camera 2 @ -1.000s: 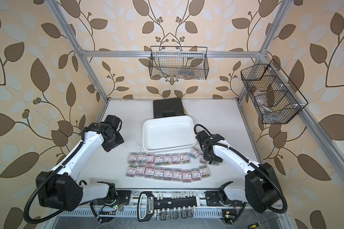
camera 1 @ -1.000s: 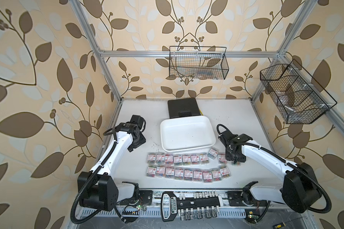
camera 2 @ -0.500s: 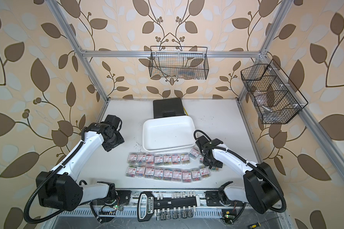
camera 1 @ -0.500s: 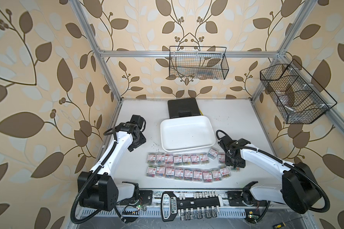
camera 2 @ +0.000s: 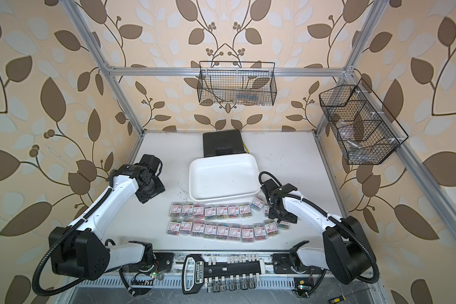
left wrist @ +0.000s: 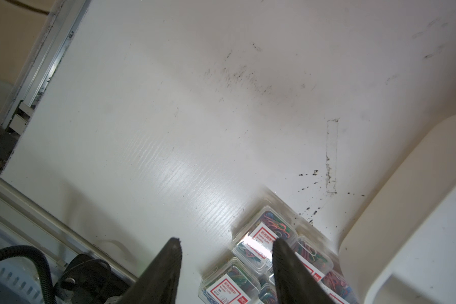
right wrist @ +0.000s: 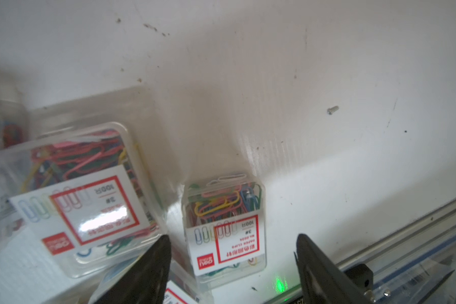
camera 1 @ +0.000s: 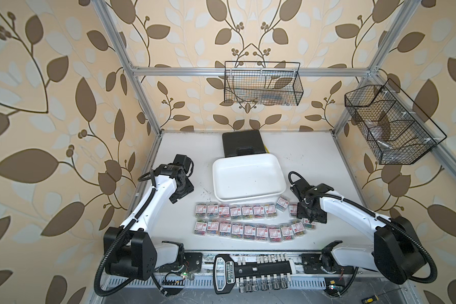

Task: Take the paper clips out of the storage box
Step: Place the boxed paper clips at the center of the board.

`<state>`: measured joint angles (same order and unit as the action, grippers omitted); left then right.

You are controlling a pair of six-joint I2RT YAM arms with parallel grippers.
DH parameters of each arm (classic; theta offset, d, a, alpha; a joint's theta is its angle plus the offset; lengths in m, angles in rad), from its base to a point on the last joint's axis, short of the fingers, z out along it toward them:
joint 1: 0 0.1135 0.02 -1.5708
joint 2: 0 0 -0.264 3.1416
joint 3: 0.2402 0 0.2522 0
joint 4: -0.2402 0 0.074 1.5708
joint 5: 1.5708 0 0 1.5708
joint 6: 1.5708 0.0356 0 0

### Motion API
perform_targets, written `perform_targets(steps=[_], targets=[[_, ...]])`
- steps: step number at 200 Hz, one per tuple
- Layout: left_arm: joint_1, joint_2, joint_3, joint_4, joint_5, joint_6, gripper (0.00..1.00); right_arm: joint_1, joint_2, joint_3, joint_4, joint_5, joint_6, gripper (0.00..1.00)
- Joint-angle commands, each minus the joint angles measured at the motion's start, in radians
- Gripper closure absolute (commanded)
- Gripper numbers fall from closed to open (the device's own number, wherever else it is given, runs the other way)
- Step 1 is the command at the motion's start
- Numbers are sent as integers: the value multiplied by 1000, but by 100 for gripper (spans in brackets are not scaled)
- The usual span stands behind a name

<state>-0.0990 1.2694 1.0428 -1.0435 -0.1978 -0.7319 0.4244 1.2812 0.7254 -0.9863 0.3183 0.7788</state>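
Between the fingers of the right gripper lies one box of clips, flat on the table, label up. The fingers stand apart with a gap showing on each side of that box; neither touches it. Just outside one right finger, a second box sits tilted and appears to rest partly on its neighbours.

From those fingers the paper clips run away in two rows of clear, red-labelled boxes towards the left gripper. One box near the right gripper lies turned at an angle, out of line with its row. The far end of the rows reaches the left fingers: the end boxes lie just beside, and partly behind, one of them. The left fingers are also spread, with table surface and clip boxes showing between them.

Every box seen lies on the table, outside the storage box. It stands just beyond the rows, between the two grippers, its near wall close to the upper row.

Beyond the right fingers, well apart from them, a small screw lies on the table. Behind the storage box a black case touches its far rim. Wire baskets hang on the walls above. A socket rail lies along the front edge, behind both grippers.
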Motion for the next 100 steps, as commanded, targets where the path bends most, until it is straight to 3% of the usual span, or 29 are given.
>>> perform_targets(steps=[1, 33, 79, 100], targets=[[13, -18, -5, -13, 1, 6, 43, -35, -54, -10, -14, -22, 28, 25], [13, -15, 1, -15, 3, 10, 43, -152, -130, 16, -11, -61, 49, 36], [15, 6, 25, -13, 16, 18, 43, -476, -167, -65, 98, -190, 43, 53], [16, 15, 46, -24, 9, 25, 43, -610, -156, -130, 182, -277, 6, 53]])
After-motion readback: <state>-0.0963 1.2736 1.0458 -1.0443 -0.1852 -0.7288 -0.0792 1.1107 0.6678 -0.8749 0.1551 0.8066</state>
